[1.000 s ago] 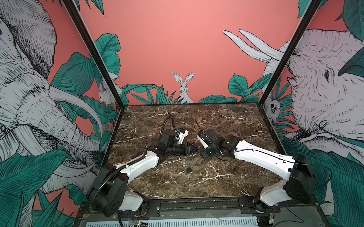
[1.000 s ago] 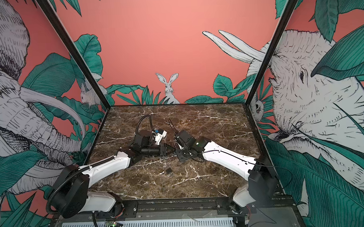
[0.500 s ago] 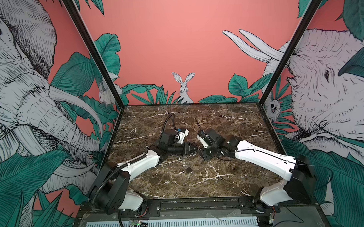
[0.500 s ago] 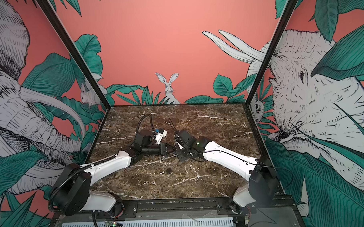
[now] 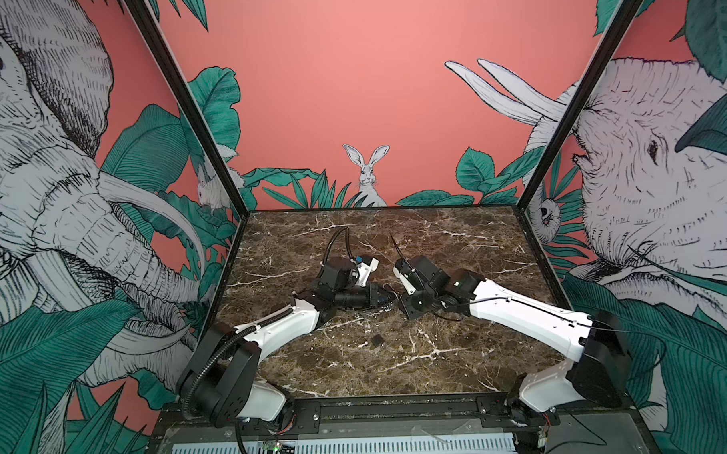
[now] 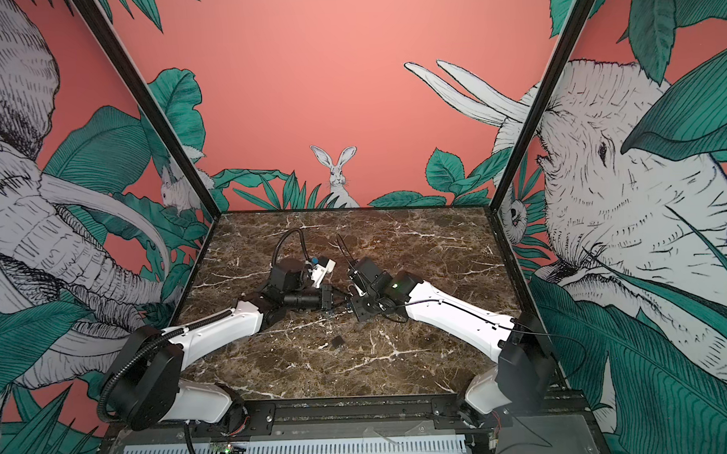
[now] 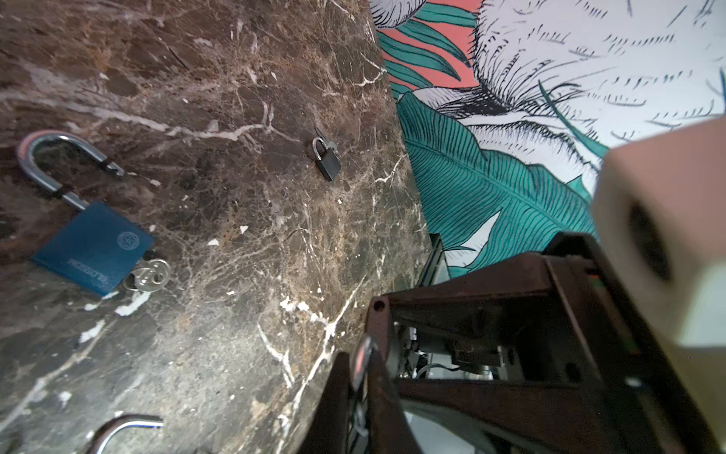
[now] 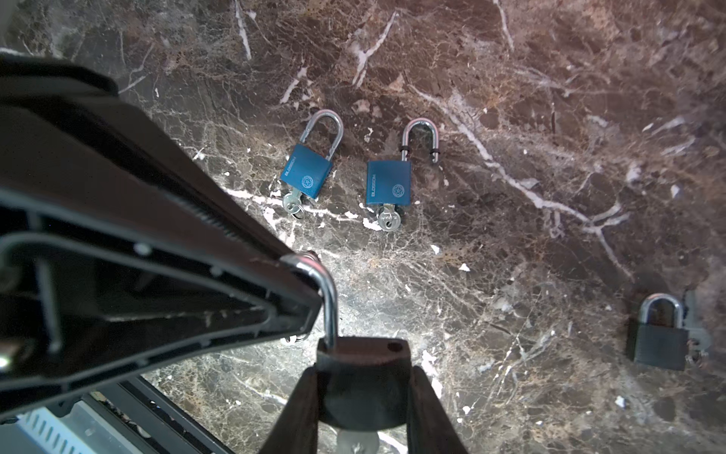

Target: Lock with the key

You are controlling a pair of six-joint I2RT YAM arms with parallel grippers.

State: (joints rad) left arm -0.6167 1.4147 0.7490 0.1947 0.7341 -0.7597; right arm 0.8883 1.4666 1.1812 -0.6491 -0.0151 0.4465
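My right gripper (image 8: 363, 371) is shut on the body of a dark padlock (image 8: 363, 389), held above the marble table in the middle. Its silver shackle (image 8: 329, 302) stands open, with one leg out of its hole. A silver key (image 8: 357, 442) sticks out of the body's underside. My left gripper (image 7: 363, 365) is shut on the free end of that shackle (image 7: 363, 351). In both top views the two grippers meet tip to tip, the left (image 5: 386, 298) (image 6: 335, 297) and the right (image 5: 404, 303) (image 6: 356, 309); the padlock is hidden between them.
Two blue padlocks with keys in them lie side by side on the table, one (image 8: 308, 169) with its shackle down, the other (image 8: 389, 182) open. A closed black padlock (image 8: 660, 342) (image 5: 377, 340) lies nearer the front edge. Painted walls enclose the table on three sides.
My left gripper has closed from partly open onto the shackle's free end. The right gripper keeps its hold on the padlock body, and both arms stay nearly where they were.
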